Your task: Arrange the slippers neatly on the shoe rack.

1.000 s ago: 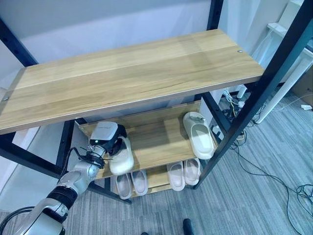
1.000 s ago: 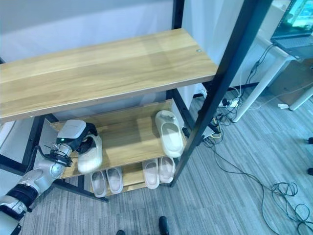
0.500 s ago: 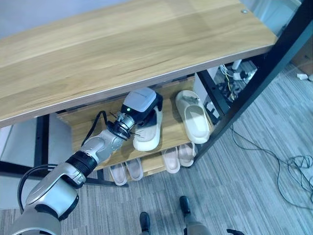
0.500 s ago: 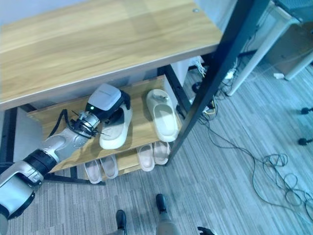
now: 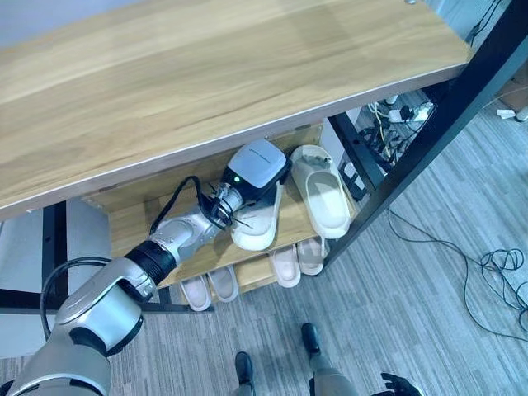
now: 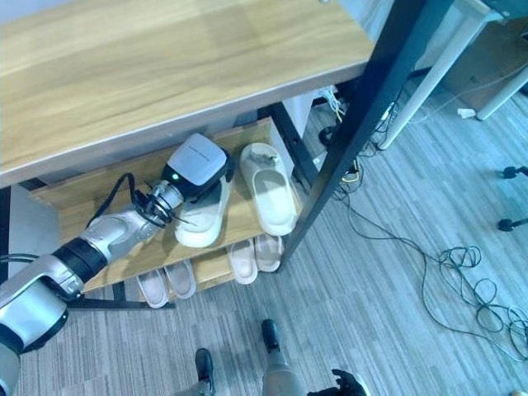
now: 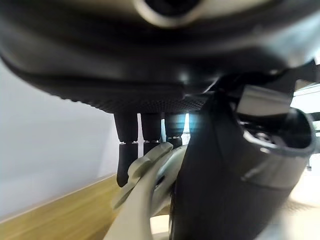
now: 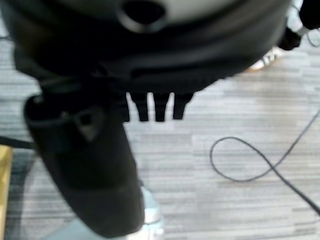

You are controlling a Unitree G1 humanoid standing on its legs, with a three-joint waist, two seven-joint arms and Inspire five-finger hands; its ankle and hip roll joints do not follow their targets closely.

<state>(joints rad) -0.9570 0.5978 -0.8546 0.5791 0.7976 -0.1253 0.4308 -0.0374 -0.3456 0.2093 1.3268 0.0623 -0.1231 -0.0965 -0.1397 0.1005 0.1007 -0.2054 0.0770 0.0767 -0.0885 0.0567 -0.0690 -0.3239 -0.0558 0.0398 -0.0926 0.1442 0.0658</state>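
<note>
- shoe rack: black metal frame with wooden shelves; the broad top shelf overhangs the middle shelf, where the work is, and a lower shelf shows beneath.
- left hand: reaches in under the top shelf onto the middle shelf, its fingers and thumb pinching the edge of a pale slipper, as the left wrist view shows.
- held slipper: cream, under the left hand, its sole apparently on the middle shelf; long axis runs front to back, roughly parallel to its mate.
- second slipper: cream, open side up, lying just to the right of the held one, almost touching; the left hand is the nearer one.
- right hand: hangs over the grey carpet floor, holding nothing, fingers loosely straight.
- two pairs of slippers: pale, lined up side by side on the lower shelf.
- writing: none legible on slippers or rack.
</note>
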